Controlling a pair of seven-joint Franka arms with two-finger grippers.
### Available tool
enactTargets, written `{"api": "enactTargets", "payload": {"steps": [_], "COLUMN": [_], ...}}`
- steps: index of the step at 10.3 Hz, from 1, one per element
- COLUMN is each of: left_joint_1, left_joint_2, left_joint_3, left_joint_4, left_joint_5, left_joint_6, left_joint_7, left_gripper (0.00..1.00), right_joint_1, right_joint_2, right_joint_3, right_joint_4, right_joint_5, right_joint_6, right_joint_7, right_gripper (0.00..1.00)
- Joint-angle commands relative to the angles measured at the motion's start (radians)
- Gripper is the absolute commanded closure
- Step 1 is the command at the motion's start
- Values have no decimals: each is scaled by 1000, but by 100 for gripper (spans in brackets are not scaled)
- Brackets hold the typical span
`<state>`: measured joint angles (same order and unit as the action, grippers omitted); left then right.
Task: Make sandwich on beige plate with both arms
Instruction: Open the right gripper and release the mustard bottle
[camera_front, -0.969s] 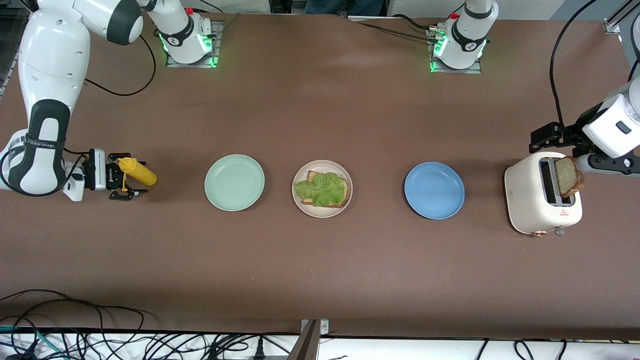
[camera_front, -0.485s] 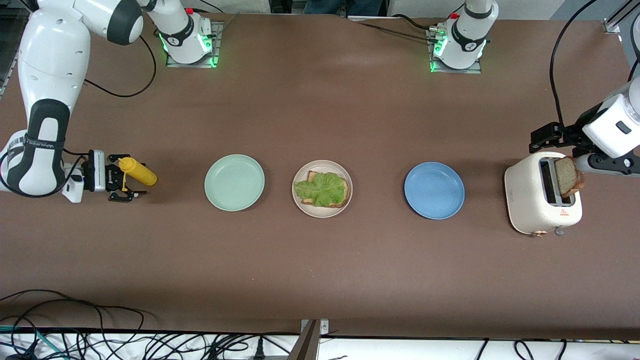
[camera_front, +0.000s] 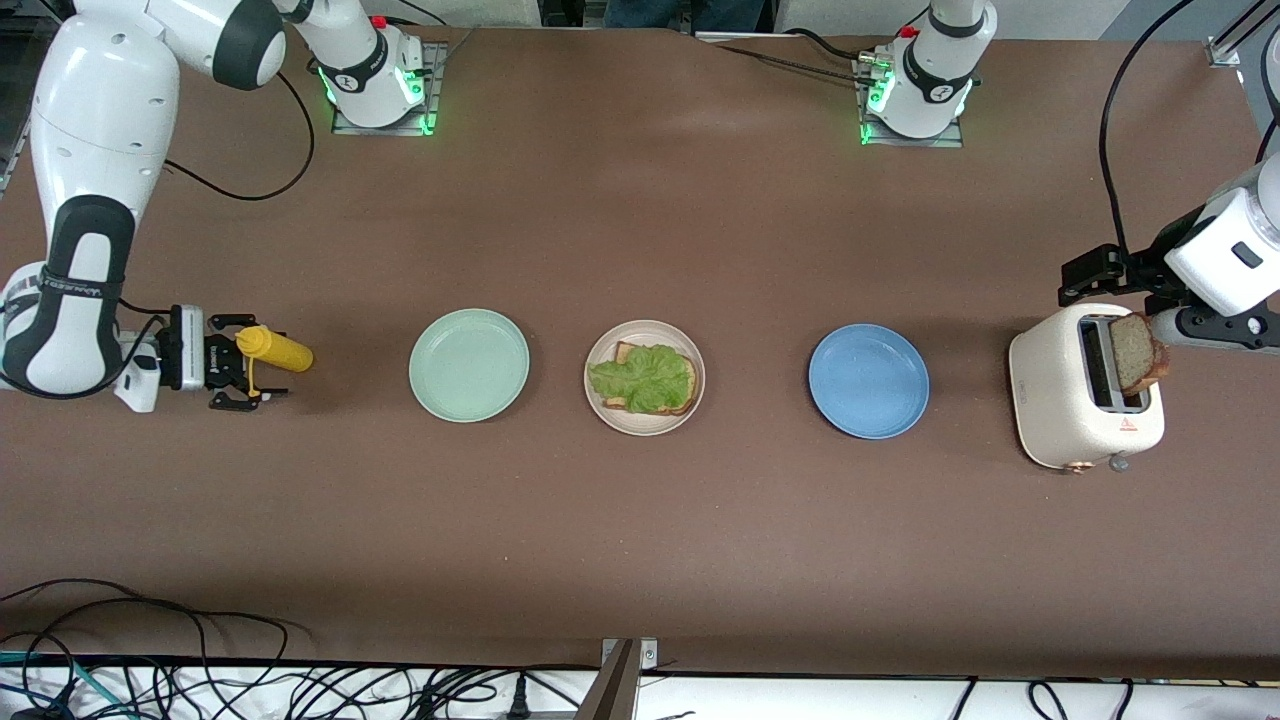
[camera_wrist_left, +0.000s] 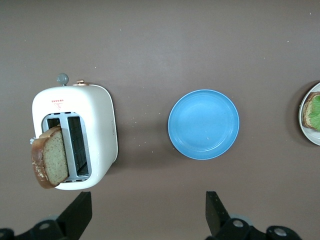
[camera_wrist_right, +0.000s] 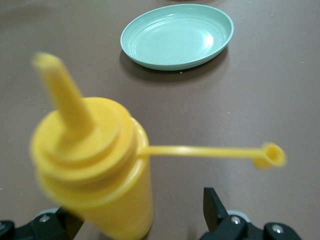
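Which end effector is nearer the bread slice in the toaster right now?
Left. The left end effector is open above the toaster, right by the bread slice. The right end effector is at the table's right-arm end, around the yellow bottle.

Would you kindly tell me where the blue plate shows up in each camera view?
Front view: blue plate between the beige plate and the toaster.
Left wrist view: blue plate near centre.
Right wrist view: not in it.
Shared landmark: the toaster, beside the plate in both.
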<state>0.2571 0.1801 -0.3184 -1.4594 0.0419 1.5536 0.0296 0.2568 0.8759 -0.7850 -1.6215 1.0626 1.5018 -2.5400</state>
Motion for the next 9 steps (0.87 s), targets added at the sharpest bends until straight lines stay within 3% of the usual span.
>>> {"api": "enactTargets", "payload": {"steps": [1,4,7,9], "left_joint_1": [7,7,7,7], "left_joint_2": [-10,-10,-10,-10], "left_joint_3": [-2,-2,-2,-2], "left_joint_4": [-2,-2,-2,-2], "left_joint_5": [-24,-25,-25,-25], "left_joint_6": [0,0,0,0], "left_joint_7": [7,9,9,7], "left_gripper": [0,0,0,0], "right_joint_1": [-28,-14,12,51], "right_joint_2": [-8,-12,-17,-49], "right_joint_3": [-83,-219,-223,-224], "right_joint_4": [122,299,530,558], "right_joint_5": [-68,-131,-144,-141], "right_joint_6": [-121,-250,-378,-436], "right_joint_7": [94,310,652,832], "right_gripper": [0,0,0,0]}}
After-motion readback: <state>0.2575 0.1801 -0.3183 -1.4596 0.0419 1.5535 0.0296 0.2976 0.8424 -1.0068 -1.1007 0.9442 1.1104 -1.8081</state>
